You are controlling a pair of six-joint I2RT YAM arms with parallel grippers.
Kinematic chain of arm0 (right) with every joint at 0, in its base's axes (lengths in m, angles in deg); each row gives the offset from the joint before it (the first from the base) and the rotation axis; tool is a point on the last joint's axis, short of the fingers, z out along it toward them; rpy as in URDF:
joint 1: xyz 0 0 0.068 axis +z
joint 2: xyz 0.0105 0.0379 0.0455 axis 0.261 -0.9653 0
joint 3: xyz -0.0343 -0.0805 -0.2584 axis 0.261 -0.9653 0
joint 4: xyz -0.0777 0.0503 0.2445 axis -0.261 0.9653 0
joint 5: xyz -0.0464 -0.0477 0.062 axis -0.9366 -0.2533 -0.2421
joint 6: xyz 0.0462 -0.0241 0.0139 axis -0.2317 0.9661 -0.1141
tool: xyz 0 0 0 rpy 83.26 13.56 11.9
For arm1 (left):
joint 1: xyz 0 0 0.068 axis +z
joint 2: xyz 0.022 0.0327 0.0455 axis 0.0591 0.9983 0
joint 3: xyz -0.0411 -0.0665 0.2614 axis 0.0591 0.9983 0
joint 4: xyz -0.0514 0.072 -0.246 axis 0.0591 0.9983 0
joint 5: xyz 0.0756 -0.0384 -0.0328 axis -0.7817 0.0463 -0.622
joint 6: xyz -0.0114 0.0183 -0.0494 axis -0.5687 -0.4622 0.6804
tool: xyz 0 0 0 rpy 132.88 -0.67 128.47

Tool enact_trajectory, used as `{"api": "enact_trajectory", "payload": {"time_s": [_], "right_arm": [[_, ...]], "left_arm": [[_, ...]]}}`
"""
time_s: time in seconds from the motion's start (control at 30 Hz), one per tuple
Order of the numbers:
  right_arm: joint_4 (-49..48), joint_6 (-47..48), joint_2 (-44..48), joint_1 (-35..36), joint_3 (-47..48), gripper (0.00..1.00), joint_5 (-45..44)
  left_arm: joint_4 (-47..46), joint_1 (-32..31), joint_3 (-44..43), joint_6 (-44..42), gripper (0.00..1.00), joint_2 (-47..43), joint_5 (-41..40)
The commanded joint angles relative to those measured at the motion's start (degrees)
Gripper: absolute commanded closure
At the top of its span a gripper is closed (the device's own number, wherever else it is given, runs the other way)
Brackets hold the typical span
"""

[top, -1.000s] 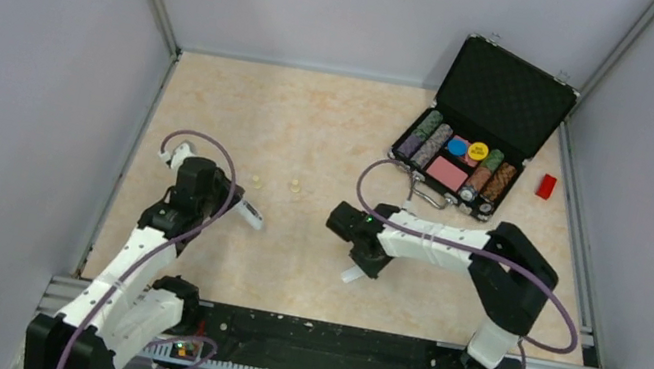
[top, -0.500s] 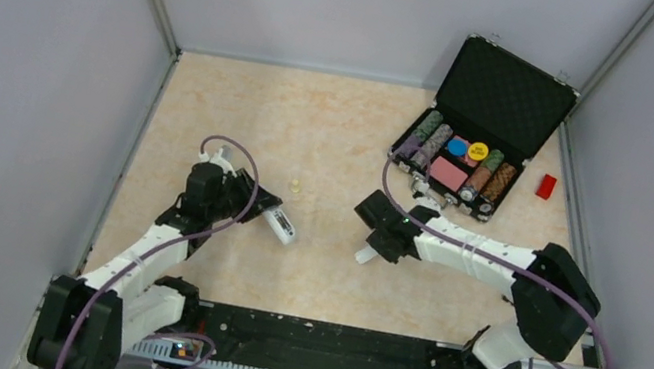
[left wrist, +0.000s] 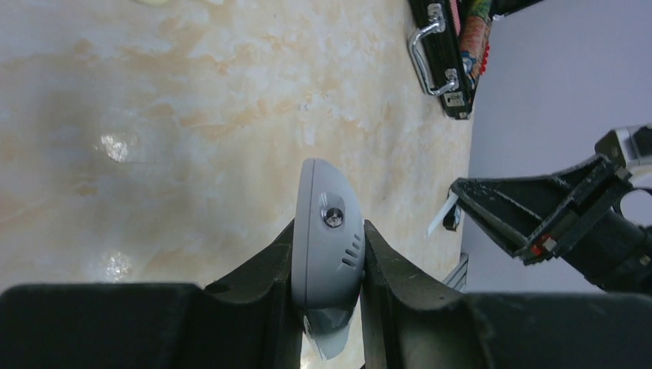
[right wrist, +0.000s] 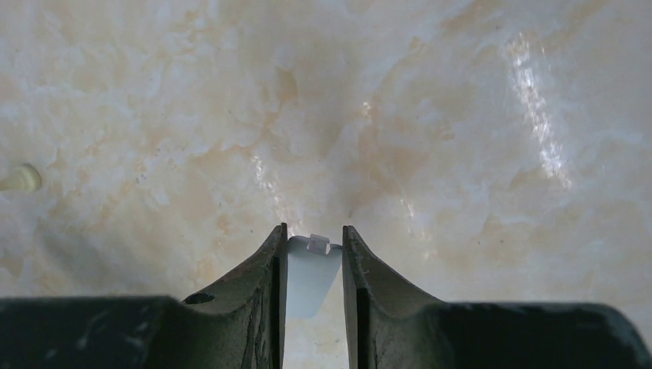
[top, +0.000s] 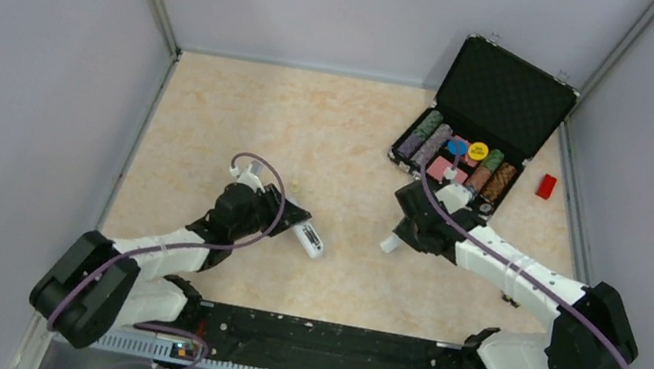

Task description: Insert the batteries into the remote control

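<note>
My left gripper [top: 298, 227] is shut on the white remote control [top: 309, 239], held on edge just above the table left of centre. In the left wrist view the remote's rounded end [left wrist: 327, 231] pokes out between my fingers [left wrist: 269, 269]. My right gripper [top: 398, 235] is shut on the small loose white cover piece [top: 388, 244]. In the right wrist view the cover [right wrist: 311, 280] sits between both fingers above the table. The left wrist view also shows the right gripper [left wrist: 530, 215] with the cover [left wrist: 444, 216]. Batteries show in the remote's open compartment.
An open black case of poker chips [top: 470, 154] stands at the back right, close behind my right gripper; its handle shows in the left wrist view [left wrist: 430, 50]. A red block [top: 546, 186] lies beside it. A cream peg [right wrist: 21, 178] lies on the marbled table.
My left gripper has carried the remote rightward toward the table's middle. My right gripper has carried the cover rightward and back, toward the chip case.
</note>
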Motion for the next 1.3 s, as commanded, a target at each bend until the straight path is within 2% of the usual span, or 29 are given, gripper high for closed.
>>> {"api": "enact_trajectory", "payload": {"time_s": [0.0, 0.13, 0.27, 0.5, 0.57, 0.67, 0.77, 0.9, 1.13, 1.27], "right_arm": [[3.7, -13.6, 2.9, 0.0, -1.7, 0.88, 1.8], [4.0, -15.7, 4.1, -0.2, -2.2, 0.88, 3.5], [4.2, -16.3, 6.7, -0.8, -3.1, 0.88, 4.7], [4.3, -16.0, 8.2, -1.3, -3.4, 0.88, 6.5], [4.3, -16.1, 8.4, -1.4, -3.5, 0.88, 6.6], [4.1, -16.1, 8.5, -1.5, -3.7, 0.88, 6.8], [4.0, -16.4, 8.7, -1.6, -4.0, 0.88, 7.1], [3.7, -17.7, 9.6, -1.7, -4.7, 0.89, 8.7], [1.0, -21.0, 10.4, -2.0, -5.8, 0.89, 14.7], [-1.1, -22.6, 10.9, -2.0, -6.9, 0.90, 17.2]], "left_arm": [[-15.6, -6.0, 2.4, 14.5, 1.00, 4.8, -20.8], [-12.7, -11.0, -0.3, 25.6, 1.00, 10.4, -33.0], [-6.9, -15.1, -5.2, 33.6, 0.98, 16.2, -39.0], [-9.6, -17.9, -1.5, 43.6, 0.62, 20.2, -42.1], [-7.9, -19.1, -0.3, 45.7, 0.53, 19.3, -43.2], [-4.6, -20.6, 0.5, 48.2, 0.32, 17.5, -44.0], [-0.9, -22.1, 0.6, 49.1, 0.21, 15.6, -43.9], [6.5, -23.6, 1.0, 50.1, 0.14, 10.6, -42.9], [27.4, -27.4, 1.1, 51.8, 0.07, -2.3, -40.5], [30.2, -28.7, 3.4, 52.9, 0.05, -7.4, -38.0]]}}
